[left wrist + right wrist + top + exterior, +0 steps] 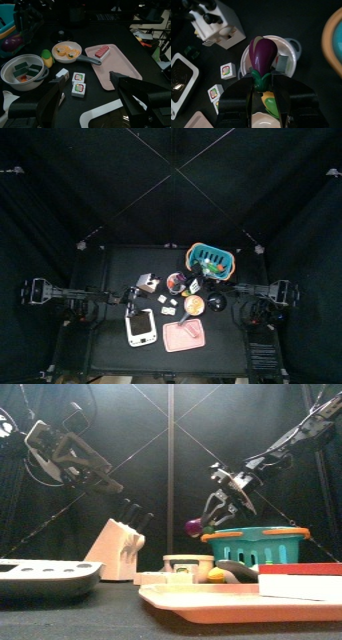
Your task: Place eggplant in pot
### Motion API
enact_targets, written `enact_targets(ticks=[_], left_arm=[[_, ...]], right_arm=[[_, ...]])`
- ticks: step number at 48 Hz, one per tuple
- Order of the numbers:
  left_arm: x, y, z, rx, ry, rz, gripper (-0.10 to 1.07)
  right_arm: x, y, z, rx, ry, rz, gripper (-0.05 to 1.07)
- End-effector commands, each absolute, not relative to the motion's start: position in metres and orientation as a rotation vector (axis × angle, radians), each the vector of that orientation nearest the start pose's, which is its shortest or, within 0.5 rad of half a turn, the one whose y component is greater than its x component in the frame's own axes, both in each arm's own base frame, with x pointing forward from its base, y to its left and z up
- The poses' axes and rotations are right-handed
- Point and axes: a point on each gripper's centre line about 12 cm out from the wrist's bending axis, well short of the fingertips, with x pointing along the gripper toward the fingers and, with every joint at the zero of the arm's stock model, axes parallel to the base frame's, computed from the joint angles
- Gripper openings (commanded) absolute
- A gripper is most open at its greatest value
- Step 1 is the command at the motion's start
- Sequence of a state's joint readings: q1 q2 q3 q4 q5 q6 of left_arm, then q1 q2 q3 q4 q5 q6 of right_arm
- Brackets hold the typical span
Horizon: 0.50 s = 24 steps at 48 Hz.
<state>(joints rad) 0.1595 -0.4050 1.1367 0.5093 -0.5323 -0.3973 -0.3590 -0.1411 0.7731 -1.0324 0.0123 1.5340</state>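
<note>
Right wrist view is showing the right gripper (259,86) pinching the eggplant (262,54) by its green stem end, the glossy purple body pointing away from the jaws and hanging directly over the pot (278,54). Front view is confirming this: the eggplant (197,525) is riding in the air, well above the table and just beside the teal slatted basket (253,544). The pot (25,71) is standing on the table between the basket and the knife block (216,22); it is a small round white vessel, and small green-and-dark blocks are already lying inside it, so free room is limited. The left gripper (87,95) is hanging spread and empty over the table's left side, above the edge of the white-rimmed grill. In my judgement, the step in hand is the lowering and release: the arm is needing to bring the eggplant down with its rounded tip inside the rim before the jaws part, since the smooth, tapered body would probably roll off the rim if dropped from height or off centre. Keeping clear of the basket wall is also advisable. Nearby, a flat pink tray (120,67) is carrying a red-and-white striped wedge, and a small pan (69,51) is holding something yellow, probably an egg.
</note>
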Motion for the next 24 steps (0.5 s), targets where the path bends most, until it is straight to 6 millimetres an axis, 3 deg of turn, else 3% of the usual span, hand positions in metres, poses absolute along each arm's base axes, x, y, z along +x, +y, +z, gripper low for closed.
enact_targets(ticks=[1, 11, 24], left_arm=[[0.274, 0.015, 0.202, 0.000, 0.231, -0.093, 1.02], [0.273, 0.015, 0.200, -0.001, 0.238, -0.092, 1.02], [0.273, 0.016, 0.200, -0.001, 0.238, -0.091, 1.02]], right_arm=[[0.350, -0.125, 0.190, 0.578, 0.518, -0.481, 0.62], [0.370, -0.123, 0.177, 0.571, 0.553, -0.467, 0.63], [0.378, -0.128, 0.161, 0.572, 0.588, -0.479, 0.63]])
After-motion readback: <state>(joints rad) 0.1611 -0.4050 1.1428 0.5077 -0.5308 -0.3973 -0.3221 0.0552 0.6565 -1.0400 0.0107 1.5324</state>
